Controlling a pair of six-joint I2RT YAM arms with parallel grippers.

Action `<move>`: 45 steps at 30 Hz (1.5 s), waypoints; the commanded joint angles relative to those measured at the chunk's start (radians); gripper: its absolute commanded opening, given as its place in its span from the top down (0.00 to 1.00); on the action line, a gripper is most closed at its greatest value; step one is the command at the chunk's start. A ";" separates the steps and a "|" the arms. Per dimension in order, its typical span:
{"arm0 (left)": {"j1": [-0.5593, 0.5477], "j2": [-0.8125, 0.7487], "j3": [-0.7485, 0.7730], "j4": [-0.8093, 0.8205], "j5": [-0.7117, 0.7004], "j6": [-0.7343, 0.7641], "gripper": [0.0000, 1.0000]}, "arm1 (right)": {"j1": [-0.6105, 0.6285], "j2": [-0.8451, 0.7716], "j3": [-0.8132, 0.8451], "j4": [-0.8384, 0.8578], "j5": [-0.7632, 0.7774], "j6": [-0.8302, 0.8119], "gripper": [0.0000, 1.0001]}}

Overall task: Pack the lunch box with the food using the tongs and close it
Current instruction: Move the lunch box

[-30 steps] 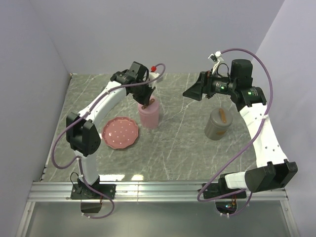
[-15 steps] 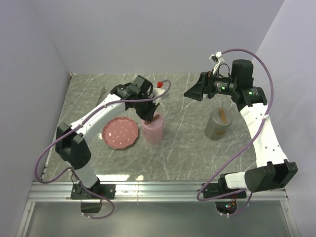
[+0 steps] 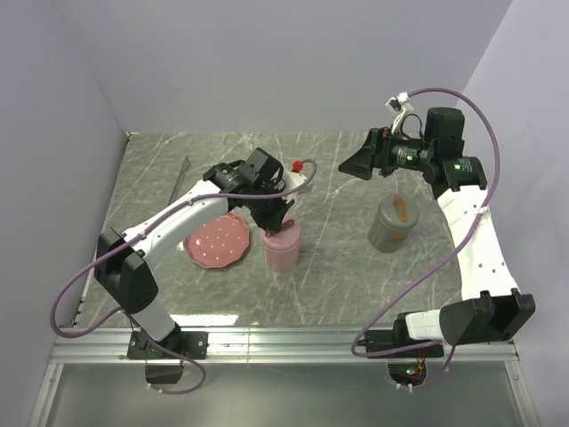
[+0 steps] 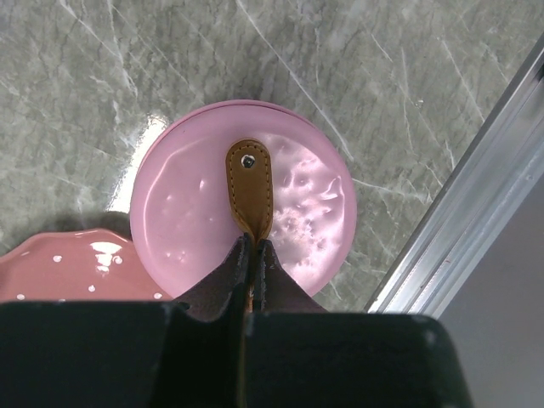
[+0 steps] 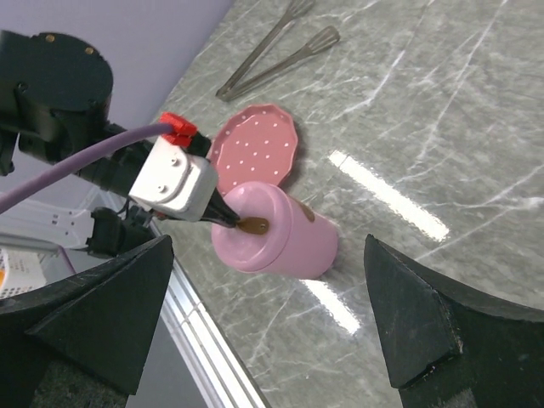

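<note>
Left arm stretches forward-right, its pincer (image 4: 251, 248) clamping the pink lunch box's (image 3: 281, 251) brown strap (image 4: 249, 183). Right pincer (image 5: 267, 280) gapes wide. Tongs (image 3: 181, 174) lie lengthwise, near-to-far.

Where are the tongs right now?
In the top view the tongs lie flat at the far left, just beyond the pink dotted plate, and nothing is holding them.
</note>
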 commanded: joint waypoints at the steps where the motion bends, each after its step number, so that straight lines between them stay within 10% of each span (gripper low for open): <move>1: -0.050 0.050 -0.049 -0.110 0.008 -0.006 0.99 | -0.026 -0.007 0.056 -0.010 -0.003 -0.021 0.00; 45: -0.431 0.610 0.589 0.173 -0.113 -0.242 0.92 | -0.531 -0.209 0.075 0.058 -0.151 0.149 0.00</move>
